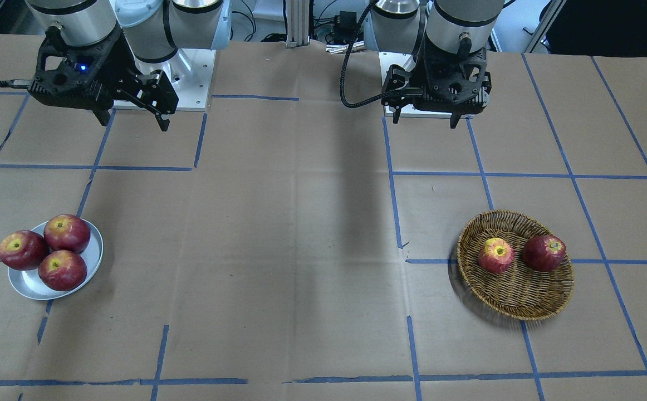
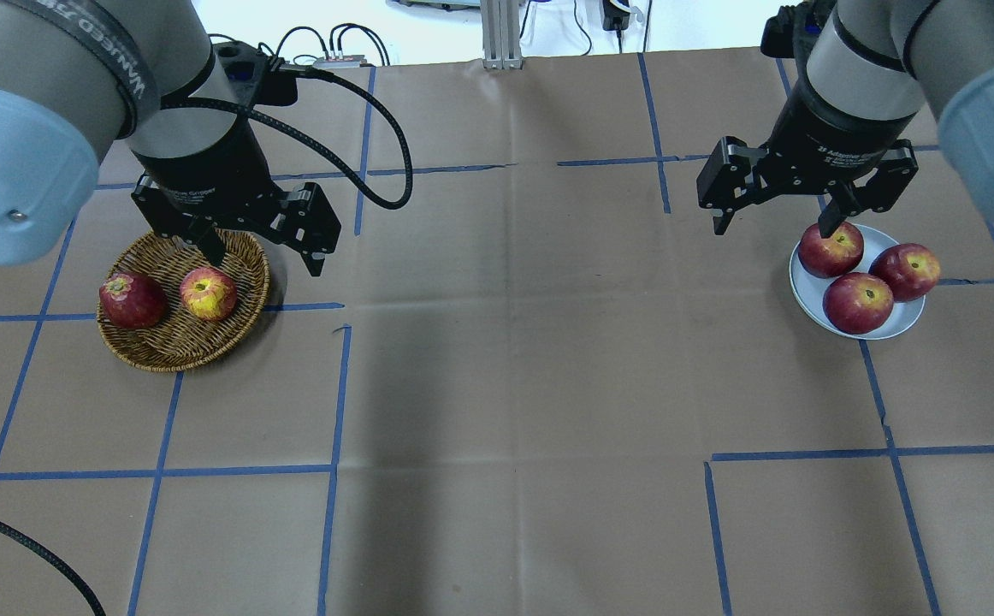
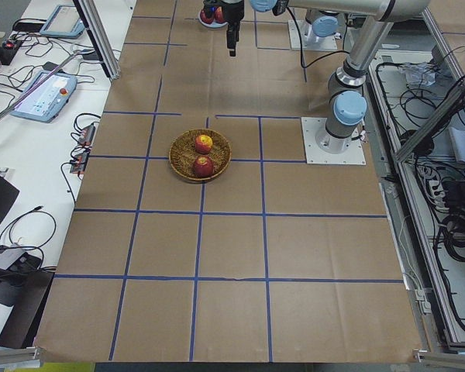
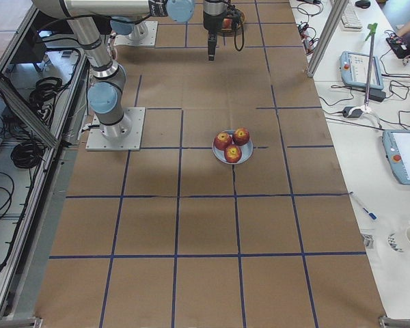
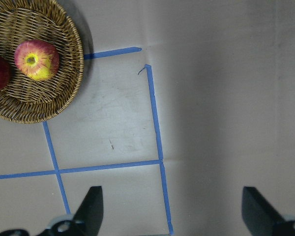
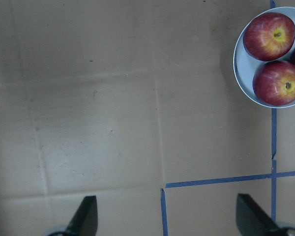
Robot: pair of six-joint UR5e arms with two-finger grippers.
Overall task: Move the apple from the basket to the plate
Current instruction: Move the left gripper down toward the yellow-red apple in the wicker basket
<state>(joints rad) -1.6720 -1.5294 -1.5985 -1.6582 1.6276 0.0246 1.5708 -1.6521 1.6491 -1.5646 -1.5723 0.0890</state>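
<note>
One apple, stem hollow up, in basket

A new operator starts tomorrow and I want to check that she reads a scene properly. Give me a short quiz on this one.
1. True or false: the left pincer is open and holds nothing.
2. How many apples lie on the plate? A two, B three, C four.
3. Fill in: the apple shares the basket with ___ darker apple.
Key: 1 true; 2 B; 3 one.
</note>
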